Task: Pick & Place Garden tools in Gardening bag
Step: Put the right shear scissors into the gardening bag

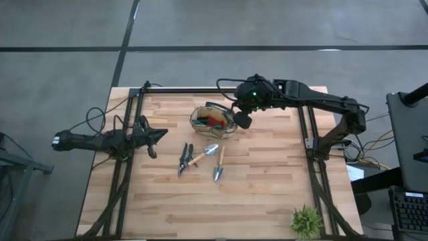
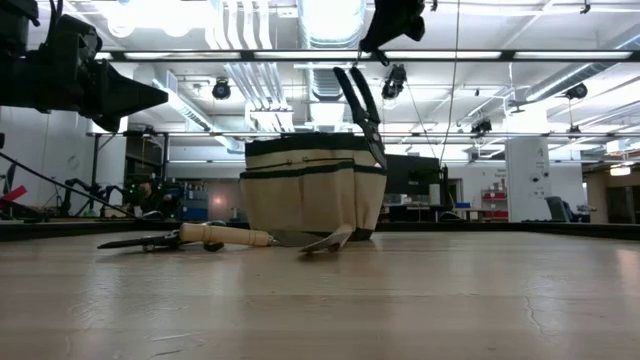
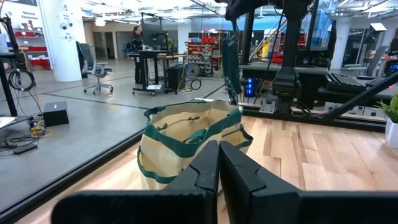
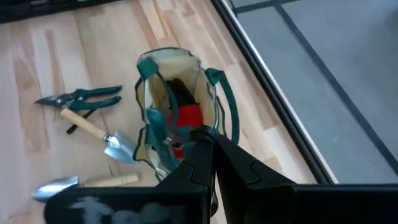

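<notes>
The tan gardening bag (image 1: 196, 119) with green trim stands at the table's far middle. It holds a red item (image 4: 189, 118) and a dark tool. My right gripper (image 1: 242, 122) hangs above the bag's right end, shut on dark-green pruning shears (image 2: 362, 110). They hang down beside the bag's wall (image 2: 300, 200). A second pair of shears (image 1: 184, 158) and two wooden-handled trowels (image 1: 204, 155) (image 1: 219, 167) lie flat on the table, near of the bag. My left gripper (image 1: 160, 136) waits shut, left of the bag. My right gripper holds the shears by their upper end (image 3: 232, 28), coming from above and pointing down. The fingers themselves hide the place of contact in the right wrist view. The shears hang nearly upright, and their lower tip (image 2: 384, 162) is below the bag's rim at its right end.
A small green plant (image 1: 306, 221) stands at the table's near right corner. Black frame rails (image 1: 311, 144) run along the table's left and right sides. Bare wood lies near of the trowels.
</notes>
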### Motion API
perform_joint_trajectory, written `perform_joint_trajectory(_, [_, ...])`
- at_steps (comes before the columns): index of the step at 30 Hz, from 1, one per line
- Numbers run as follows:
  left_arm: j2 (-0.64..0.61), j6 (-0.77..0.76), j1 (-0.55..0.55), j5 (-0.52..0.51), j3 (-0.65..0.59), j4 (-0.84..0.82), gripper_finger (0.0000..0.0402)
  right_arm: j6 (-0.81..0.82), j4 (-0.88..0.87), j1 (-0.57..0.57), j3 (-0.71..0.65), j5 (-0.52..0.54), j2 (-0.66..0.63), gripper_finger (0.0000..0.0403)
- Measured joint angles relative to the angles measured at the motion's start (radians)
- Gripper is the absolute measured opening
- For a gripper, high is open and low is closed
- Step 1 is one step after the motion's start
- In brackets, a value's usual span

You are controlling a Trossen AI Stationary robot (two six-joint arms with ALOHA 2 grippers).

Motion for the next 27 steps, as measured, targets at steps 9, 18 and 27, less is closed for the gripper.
perform_joint_trajectory(9, [0.000, 0.000, 0.000, 0.000, 0.000, 0.000, 0.0016, -0.104, 0.087, 0.044, -0.008, 0.054, -0.002, 0.0008])
perform_joint_trajectory(18, [0.000, 0.000, 0.000, 0.000, 0.000, 0.000, 0.0018, -0.142, 0.091, 0.071, -0.055, 0.081, -0.002, 0.0008])
perform_joint_trajectory(27, [0.000, 0.000, 0.000, 0.000, 0.000, 0.000, 0.0018, -0.217, 0.163, 0.137, -0.102, 0.152, -0.013, 0.0008])
